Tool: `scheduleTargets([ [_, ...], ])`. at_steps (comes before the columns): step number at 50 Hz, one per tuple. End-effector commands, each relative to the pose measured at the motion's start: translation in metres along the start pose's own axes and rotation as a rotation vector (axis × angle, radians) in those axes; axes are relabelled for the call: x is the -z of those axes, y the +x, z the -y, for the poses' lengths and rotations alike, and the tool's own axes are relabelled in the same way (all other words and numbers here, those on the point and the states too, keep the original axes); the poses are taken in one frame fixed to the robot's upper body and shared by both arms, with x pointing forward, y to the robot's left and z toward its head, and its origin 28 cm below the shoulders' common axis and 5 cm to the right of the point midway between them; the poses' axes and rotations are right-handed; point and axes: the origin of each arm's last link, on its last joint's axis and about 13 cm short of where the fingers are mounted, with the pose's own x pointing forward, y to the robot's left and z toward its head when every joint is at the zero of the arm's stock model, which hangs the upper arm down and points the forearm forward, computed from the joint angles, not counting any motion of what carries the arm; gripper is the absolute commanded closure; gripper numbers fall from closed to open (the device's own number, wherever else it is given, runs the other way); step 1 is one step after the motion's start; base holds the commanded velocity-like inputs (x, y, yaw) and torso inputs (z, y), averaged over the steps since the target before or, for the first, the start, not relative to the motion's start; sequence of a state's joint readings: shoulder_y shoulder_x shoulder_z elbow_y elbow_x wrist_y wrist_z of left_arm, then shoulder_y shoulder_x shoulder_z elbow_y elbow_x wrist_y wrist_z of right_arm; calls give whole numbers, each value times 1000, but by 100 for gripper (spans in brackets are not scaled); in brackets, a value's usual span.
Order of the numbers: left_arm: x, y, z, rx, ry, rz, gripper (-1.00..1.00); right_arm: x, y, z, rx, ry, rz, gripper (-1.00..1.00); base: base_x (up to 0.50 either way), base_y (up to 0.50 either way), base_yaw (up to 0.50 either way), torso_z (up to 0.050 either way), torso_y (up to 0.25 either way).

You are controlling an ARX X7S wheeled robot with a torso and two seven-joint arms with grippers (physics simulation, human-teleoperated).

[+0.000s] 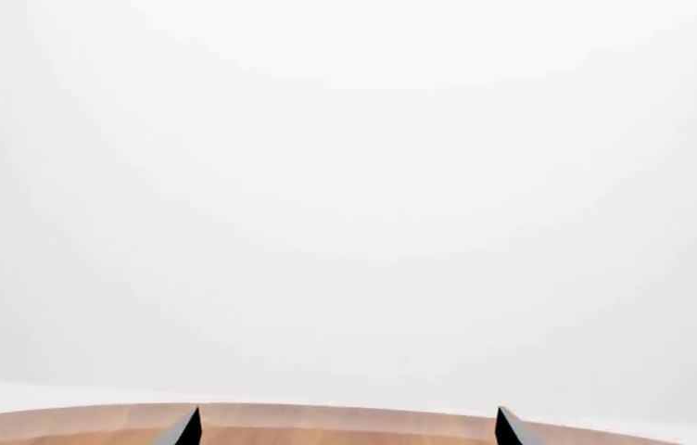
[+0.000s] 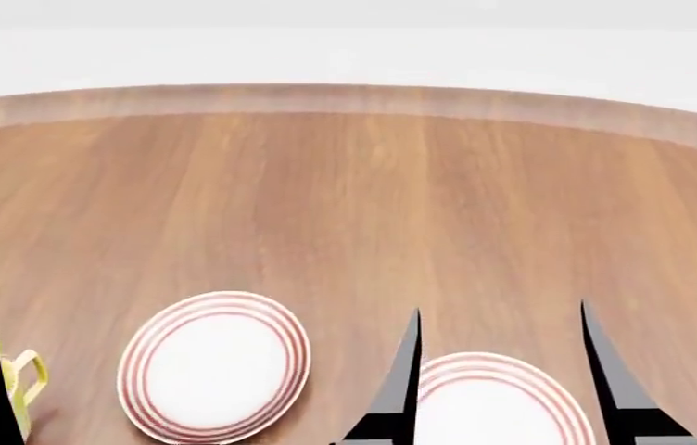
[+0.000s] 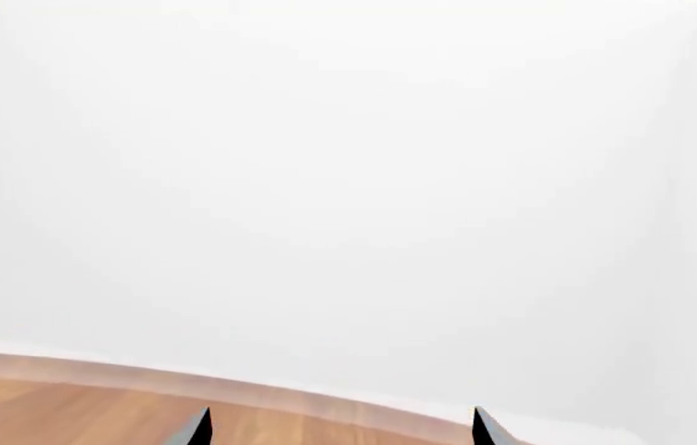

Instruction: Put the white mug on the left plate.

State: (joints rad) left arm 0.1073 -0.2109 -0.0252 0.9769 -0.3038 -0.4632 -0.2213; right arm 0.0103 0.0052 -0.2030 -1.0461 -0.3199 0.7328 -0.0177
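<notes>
On the wooden table (image 2: 361, 204), the left plate (image 2: 215, 367) lies at about 7 o'clock in the head view, nothing on it. The right plate (image 2: 497, 403) sits at 5 o'clock, well apart from it, cut by the frame edge. The white mug shows in no view. A yellow-handled mug (image 2: 21, 385) peeks out at 8 o'clock behind a finger of the left hand (image 1: 346, 428). The left hand is spread wide and empty. The right hand (image 2: 500, 371) is also spread wide, gripping nothing, its fingers straddling the right plate.

This is a made-up computer room, not a real home. A smooth wooden table (image 2: 348, 204) holds two red-ringed plates (image 2: 215, 367) before plain white walls (image 1: 348, 185).
</notes>
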Motion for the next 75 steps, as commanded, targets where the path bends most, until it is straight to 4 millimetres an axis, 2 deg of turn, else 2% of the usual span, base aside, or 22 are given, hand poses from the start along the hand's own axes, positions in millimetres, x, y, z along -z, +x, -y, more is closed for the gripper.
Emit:
scheduleTargets([
  [1, 1, 1, -1, -2, -2, -1, -100, 0, 0, 0, 5, -16, 0, -100, 500, 0, 0, 0, 0],
  [5, 1, 0, 0, -1, -4, -1, -100, -1, -3, 3, 5, 47, 48, -100, 125, 0, 0, 0, 3],
  [8, 1, 0, -1, -3, -4, -1, -100, -1, -2, 3, 5, -10, 25, -100, 0, 167, 0, 0, 0],
  [38, -2, 0, -1, -1, -5, 0, -100, -1, -2, 0, -30, -33, 13, -100, 0, 500, 0, 0, 0],
  [46, -2, 0, -1, -6, -4, -4, -100, -2, -3, 1, 23, -66, 20, -100, 0, 500, 0, 0, 0],
  [56, -2, 0, -1, -5, -3, -3, -100, -3, -5, 1, 27, -39, 65, -100, 0, 0, -4, 0, 0],
  [75, -1, -2, 0, 28, 9, 3, -100, -4, -7, 5, 45, -13, 114, -100, 0, 0, -500, 0, 0],
])
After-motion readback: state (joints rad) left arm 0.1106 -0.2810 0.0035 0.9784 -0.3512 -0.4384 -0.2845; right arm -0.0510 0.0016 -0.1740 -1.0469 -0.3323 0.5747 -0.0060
